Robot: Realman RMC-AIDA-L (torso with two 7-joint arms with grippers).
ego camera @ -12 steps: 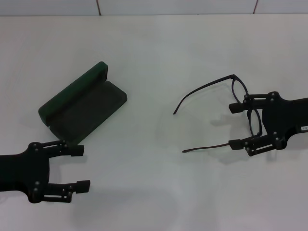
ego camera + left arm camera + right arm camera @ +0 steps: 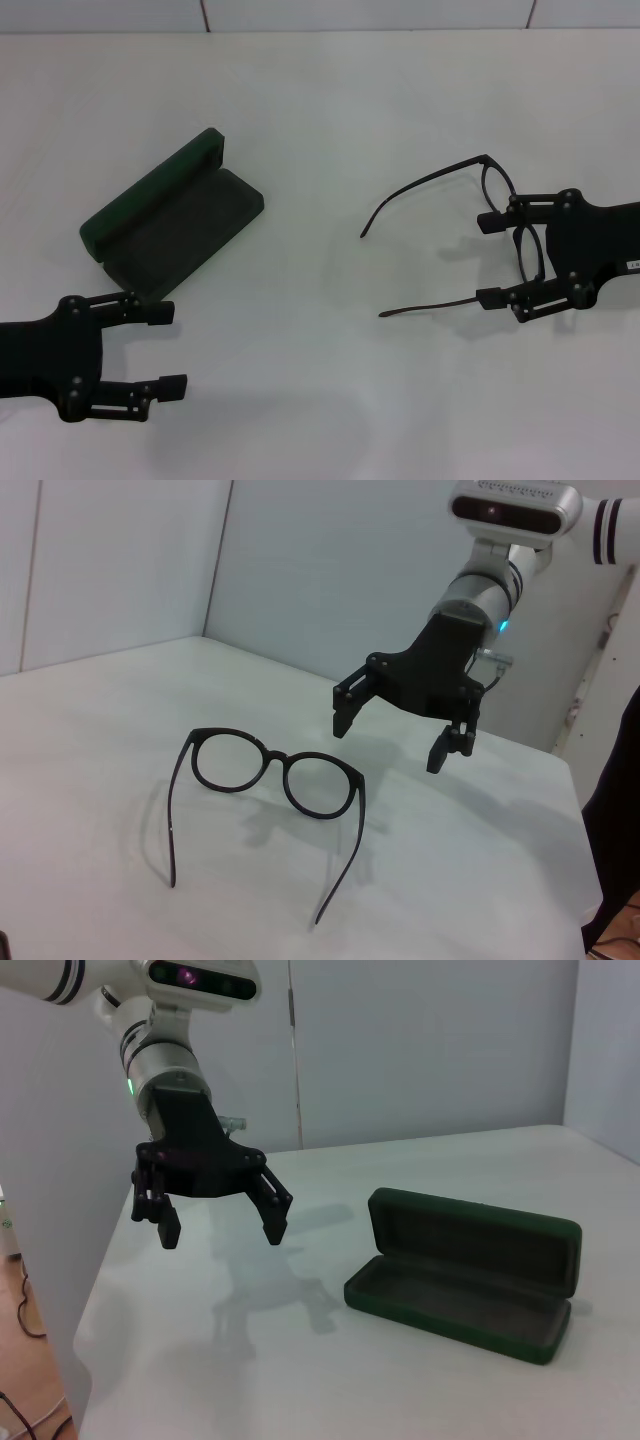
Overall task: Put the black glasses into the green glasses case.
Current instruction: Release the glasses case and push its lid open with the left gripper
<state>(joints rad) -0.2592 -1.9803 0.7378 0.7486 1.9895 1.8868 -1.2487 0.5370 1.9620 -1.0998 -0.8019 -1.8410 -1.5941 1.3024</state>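
The black glasses (image 2: 500,215) lie on the white table at the right, lenses toward the right edge, temple arms pointing left. They also show in the left wrist view (image 2: 275,780). My right gripper (image 2: 488,260) is open and hovers over the lens end, one finger on each side of the near lens, holding nothing; it also shows in the left wrist view (image 2: 392,735). The green glasses case (image 2: 170,220) lies open at the left with its dark lining up, also in the right wrist view (image 2: 465,1270). My left gripper (image 2: 166,348) is open and empty, just in front of the case.
The white table (image 2: 320,100) runs to a pale wall at the back. The table's edges show in both wrist views, with floor and cables beyond.
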